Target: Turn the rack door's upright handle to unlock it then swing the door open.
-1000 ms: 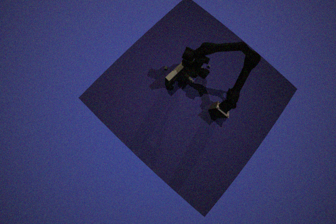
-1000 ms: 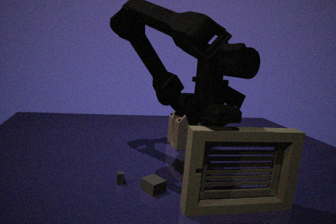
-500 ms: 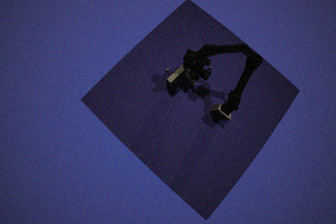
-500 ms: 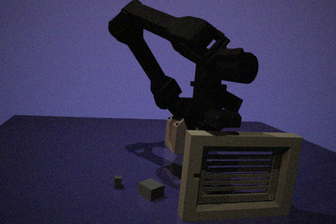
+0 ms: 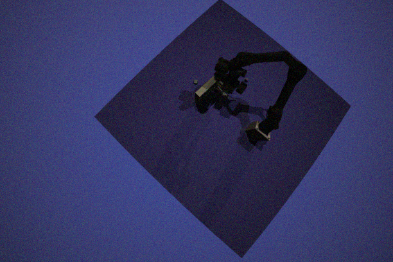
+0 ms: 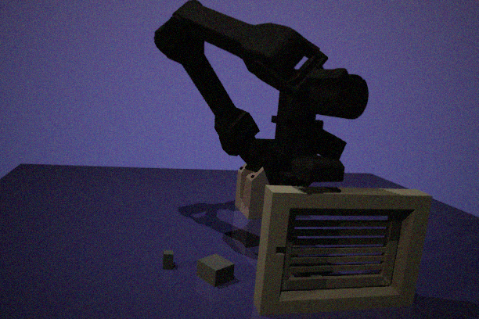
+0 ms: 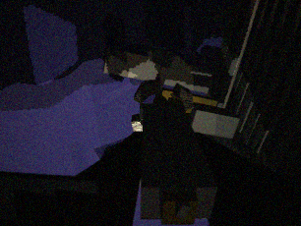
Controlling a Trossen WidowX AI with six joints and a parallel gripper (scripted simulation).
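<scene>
The beige rack frame (image 6: 274, 233) (image 5: 203, 90) stands on the dark table (image 5: 154, 133), and its slatted door (image 6: 336, 249) sits closed in the frame. My black arm reaches over the rack's far side. The gripper (image 6: 313, 172) (image 7: 163, 94) hangs just behind the top of the frame. In the wrist view the two fingertips stand close together around a dark upright handle (image 7: 164, 105), next to the slatted door (image 7: 246, 113). The picture is very dark, so the contact itself is hard to make out.
A beige block (image 6: 215, 269) and a small cube (image 6: 168, 259) (image 5: 195, 81) lie on the table left of the rack. The arm's beige base (image 6: 248, 190) (image 5: 258, 130) stands behind the rack. A grey block (image 7: 213, 123) lies near the door in the wrist view.
</scene>
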